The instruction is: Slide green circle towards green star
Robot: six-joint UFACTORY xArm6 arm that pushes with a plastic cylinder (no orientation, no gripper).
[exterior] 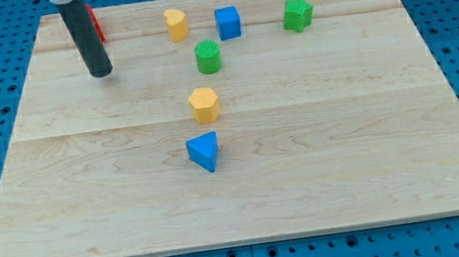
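So my tip (101, 73) is sitting on the wooden worktop (348, 148) well off to the view's left of the green circle (209, 57), not touching any block. It's just a bare rod, no end effector to open or close. From the green circle: green star (297, 14) up and right, blue cube (228, 22) and a yellow block (176, 24) just above, yellow hexagon (204, 104) below, blue triangle (204, 151) further down. A red block (96, 23) peeks from behind the rod.

You see my tip (101, 73) well to the view's left of the green circle (209, 57), with the green star (296, 14) toward the top right.
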